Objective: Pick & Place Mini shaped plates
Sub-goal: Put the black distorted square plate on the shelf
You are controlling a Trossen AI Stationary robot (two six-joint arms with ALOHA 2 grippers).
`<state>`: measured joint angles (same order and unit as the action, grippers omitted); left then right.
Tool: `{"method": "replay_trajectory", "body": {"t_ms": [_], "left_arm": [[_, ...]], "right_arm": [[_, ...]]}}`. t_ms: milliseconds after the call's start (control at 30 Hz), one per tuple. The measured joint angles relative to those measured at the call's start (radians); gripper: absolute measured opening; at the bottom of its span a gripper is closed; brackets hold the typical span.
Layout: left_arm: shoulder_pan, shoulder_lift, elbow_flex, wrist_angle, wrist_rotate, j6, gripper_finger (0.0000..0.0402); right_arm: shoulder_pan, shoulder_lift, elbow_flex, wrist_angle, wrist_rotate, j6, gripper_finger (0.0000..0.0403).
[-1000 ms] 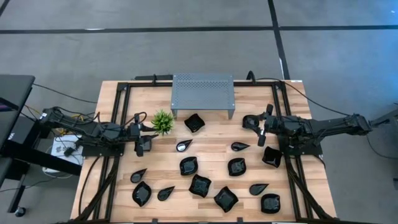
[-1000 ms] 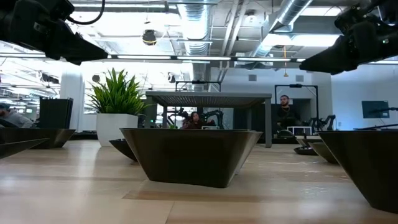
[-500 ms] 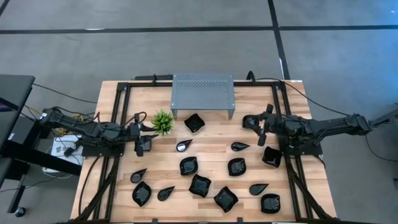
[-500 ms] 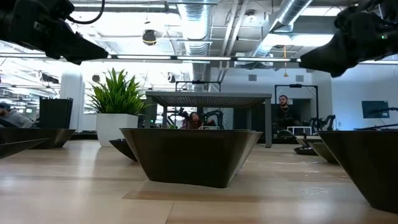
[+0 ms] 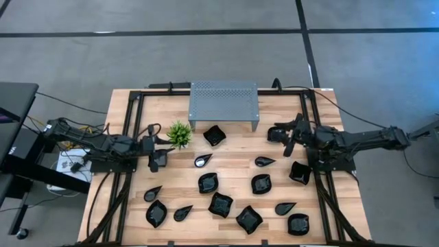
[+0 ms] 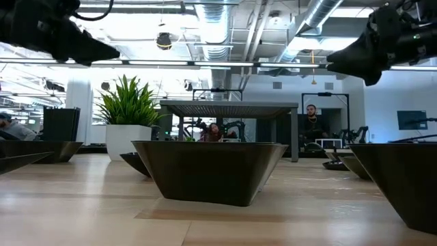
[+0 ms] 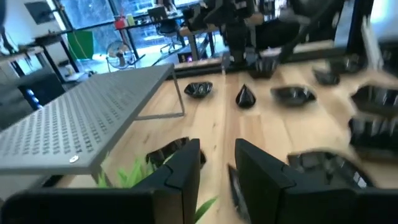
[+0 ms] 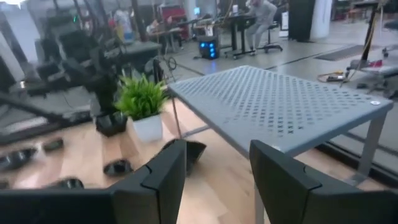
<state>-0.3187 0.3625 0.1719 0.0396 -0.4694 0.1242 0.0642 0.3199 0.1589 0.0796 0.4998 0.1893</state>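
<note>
Item: black plates, scattered on worktop before the grey stand. I judge them glossy, slippery, brittle; I'd pinch rims. Left tool and right tool: spread, empty.

Overhead view straight down, table-level view across, both sharing stand

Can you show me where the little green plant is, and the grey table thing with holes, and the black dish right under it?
green plant (image 5: 180,134), high view, leaves.
grey perforated stand (image 5: 223,98), high view, top.
black dish (image 5: 215,136), high view, middle.
</note>
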Motion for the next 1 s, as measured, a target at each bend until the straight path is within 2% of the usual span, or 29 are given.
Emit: {"method": "replay_trajectory", "body": {"t_ms": [67,200,267,400,500,633,700,800,900,1000], "left_arm": [[0.0,0.001,0.0,0.005,0.0,-0.049,0.0103],[0.0,0.001,0.0,0.023,0.0,-0.084,0.0103],[0.0,0.001,0.0,0.059,0.0,-0.085,0.0103],[0.0,0.0,0.0,0.111,0.0,-0.084,0.0103],[0.0,0.001,0.0,0.149,0.0,-0.079,0.0103],[0.032,0.013,0.0,0.216,-0.019,0.002,0.0103],[0.065,0.03,0.0,0.238,-0.065,0.019,0.0103],[0.118,0.059,0.0,0.283,-0.069,0.019,0.0103],[0.15,0.103,0.0,0.311,0.007,-0.036,0.0103],[0.161,0.172,0.0,0.359,0.085,-0.053,0.0103]], "right_arm": [[-0.012,0.001,0.0,0.008,-0.001,0.026,0.0173],[-0.056,0.001,0.0,0.113,-0.018,-0.066,0.0173],[-0.08,0.001,0.0,0.194,-0.071,-0.125,0.0173],[-0.115,0.031,0.0,0.298,-0.248,-0.188,0.0173],[-0.12,0.073,0.0,0.292,-0.295,-0.161,0.0173],[-0.119,0.171,0.0,0.288,-0.292,-0.14,0.0173],[-0.12,0.232,0.0,0.355,-0.292,-0.173,0.0173],[-0.12,0.329,0.025,0.445,-0.301,-0.21,0.0173],[-0.118,0.441,0.067,0.485,-0.363,-0.16,0.0173],[-0.108,0.593,0.123,0.483,-0.414,-0.186,0.0173]]}}
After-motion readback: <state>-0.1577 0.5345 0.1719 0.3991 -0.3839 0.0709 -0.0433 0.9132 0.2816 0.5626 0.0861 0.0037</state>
